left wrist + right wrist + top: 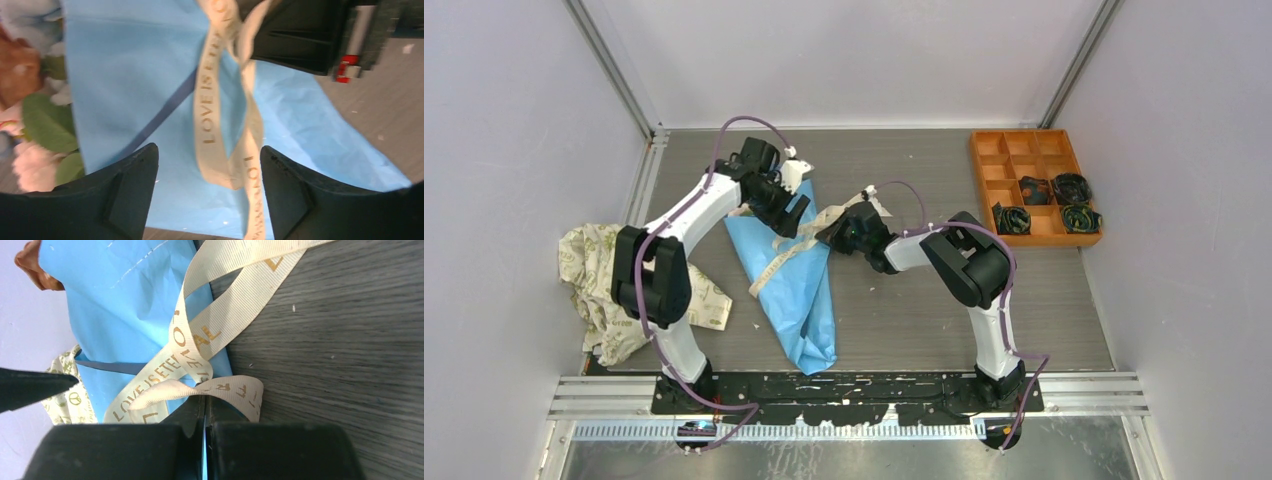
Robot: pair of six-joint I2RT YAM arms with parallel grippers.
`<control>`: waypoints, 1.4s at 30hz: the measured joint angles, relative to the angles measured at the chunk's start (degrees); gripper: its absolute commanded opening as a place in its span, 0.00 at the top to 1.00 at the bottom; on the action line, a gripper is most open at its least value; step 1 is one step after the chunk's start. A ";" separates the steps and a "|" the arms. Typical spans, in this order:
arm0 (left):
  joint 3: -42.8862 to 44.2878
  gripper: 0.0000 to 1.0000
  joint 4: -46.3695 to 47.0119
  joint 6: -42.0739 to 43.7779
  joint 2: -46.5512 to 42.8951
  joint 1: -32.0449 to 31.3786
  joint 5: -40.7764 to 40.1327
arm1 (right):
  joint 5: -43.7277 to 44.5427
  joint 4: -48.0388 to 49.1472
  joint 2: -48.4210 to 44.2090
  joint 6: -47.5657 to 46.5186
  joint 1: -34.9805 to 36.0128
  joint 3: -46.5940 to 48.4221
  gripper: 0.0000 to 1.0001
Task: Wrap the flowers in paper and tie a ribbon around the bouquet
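The bouquet (799,290) lies on the table as a light blue paper (130,65) cone, wide end away from the arms. Flowers (40,115) with pink-white blooms and green leaves show at that end. The beige ribbon (789,250) with gold lettering crosses the cone. My left gripper (207,150) hovers open above the paper, and the ribbon (207,110) lies below its fingers, touching neither. My right gripper (205,397) is shut on a fold of the ribbon (225,315) at the cone's right edge (125,305). From above, the left gripper (786,205) and right gripper (832,237) sit close together.
An orange compartment tray (984,165) stands at the back right, with small dark coils (1064,205) in its front cells. A crumpled cream cloth (599,280) with green print lies at the left, beside the left arm. Grey walls enclose the table.
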 measured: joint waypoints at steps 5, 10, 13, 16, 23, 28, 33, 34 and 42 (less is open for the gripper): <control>-0.11 0.31 0.13 -0.04 0.96 -2.05 -8.96 | -0.96 -0.74 0.00 -1.25 0.00 0.00 0.99; -0.72 0.38 -0.22 0.59 2.95 -4.42 -14.14 | -1.40 -1.11 0.00 -1.92 0.00 0.00 0.99; -0.72 0.53 -0.83 1.29 4.52 -4.85 -15.13 | -1.46 -1.27 -0.02 -2.27 0.00 0.00 0.99; -0.81 0.82 -1.40 2.01 5.75 -4.83 -16.41 | -1.68 -1.64 -0.11 -2.86 0.00 0.00 0.99; -1.18 1.00 -1.64 3.50 5.92 -4.72 -18.32 | -2.93 -3.76 -1.14 -4.48 -0.57 0.44 0.99; -2.84 1.00 0.59 2.67 4.46 -2.27 -17.66 | -6.16 -5.66 -4.00 -4.92 -2.19 -0.57 0.99; -7.96 1.00 3.91 0.48 -5.35 10.38 -14.16 | -10.80 -8.20 -13.35 -5.66 -7.82 -10.19 0.99; -9.88 1.00 4.90 0.35 -8.17 13.60 -13.49 | -11.76 -8.37 -15.37 -5.70 -9.75 -12.46 0.99; -26.32 1.00 5.73 4.15 -21.70 31.21 -12.15 | -15.78 -9.05 -25.44 -4.26 -28.04 -25.46 0.99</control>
